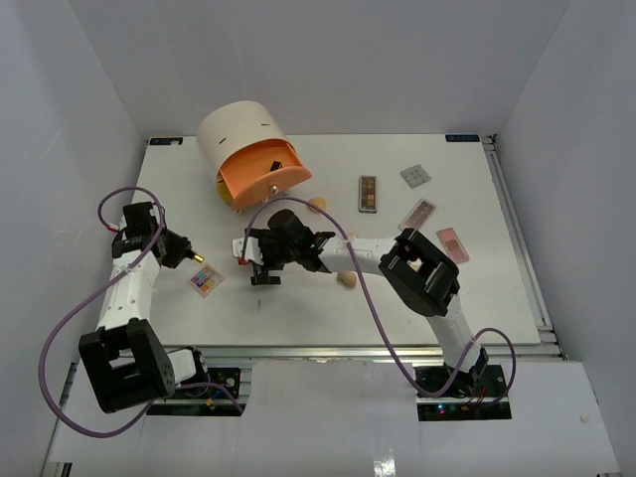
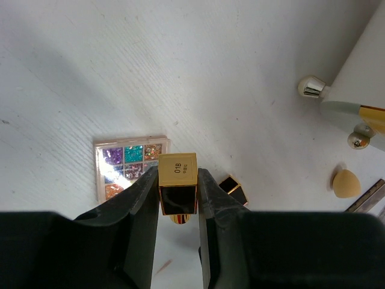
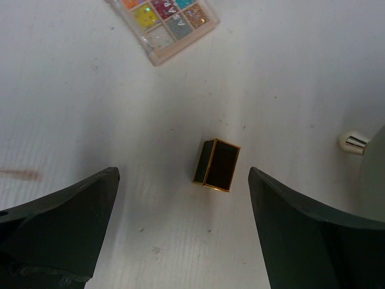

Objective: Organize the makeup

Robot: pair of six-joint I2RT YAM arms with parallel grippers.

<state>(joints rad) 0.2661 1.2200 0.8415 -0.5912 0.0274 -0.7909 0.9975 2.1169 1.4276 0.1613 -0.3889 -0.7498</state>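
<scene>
My left gripper (image 2: pixel 178 194) is shut on a square gold and black lipstick tube (image 2: pixel 177 180), held just above a small glitter eyeshadow palette (image 2: pixel 123 165) on the table's left side. The lipstick's black, gold-edged cap (image 3: pixel 216 165) lies on its side on the table. My right gripper (image 3: pixel 183 174) hovers over the cap, open wide, one finger to each side and neither touching. In the top view the left gripper (image 1: pixel 194 255) is beside the glitter palette (image 1: pixel 207 281), and the right gripper (image 1: pixel 256 266) is mid-table.
The round cream drawer unit (image 1: pixel 238 134) lies at the back with its orange drawer (image 1: pixel 263 177) pulled out. Tan sponges (image 1: pixel 347 281) (image 1: pixel 318 206) lie near the right arm. Brown (image 1: pixel 368 193), grey (image 1: pixel 414 176) and pink (image 1: pixel 417 214) palettes lie on the right.
</scene>
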